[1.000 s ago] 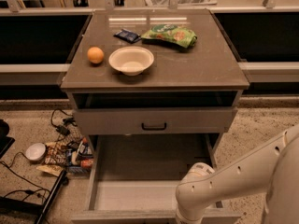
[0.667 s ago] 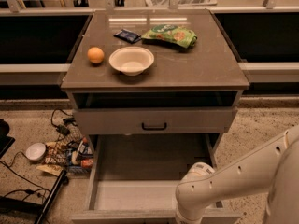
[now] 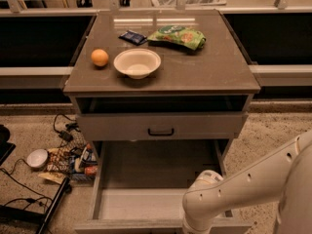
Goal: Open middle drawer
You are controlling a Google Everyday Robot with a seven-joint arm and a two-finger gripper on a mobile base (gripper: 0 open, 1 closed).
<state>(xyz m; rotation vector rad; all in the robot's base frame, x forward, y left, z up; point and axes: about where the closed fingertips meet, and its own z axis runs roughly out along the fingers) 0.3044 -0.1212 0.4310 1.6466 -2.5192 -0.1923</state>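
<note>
The middle drawer [image 3: 156, 179] is pulled far out toward me, and its plain grey inside shows. Its low front [image 3: 126, 225] lies at the bottom edge of the view, with its handle out of sight. Just above it, a near-identical low-fronted grey drawer [image 3: 112, 126] with a small black bar handle [image 3: 161, 131] is pushed in. My white arm [image 3: 234, 194] comes in from the lower right and bends down over the open drawer's front right corner. My gripper is not visible; it is below the frame, behind the arm's joint.
On the cabinet top [image 3: 219, 72] are an orange [image 3: 99, 57], a white bowl [image 3: 137, 62], a green bag [image 3: 178, 35] and a dark packet [image 3: 132, 37]. Cables, snack packets [image 3: 73, 162] and a white round object [image 3: 37, 158] lie on the floor to the left.
</note>
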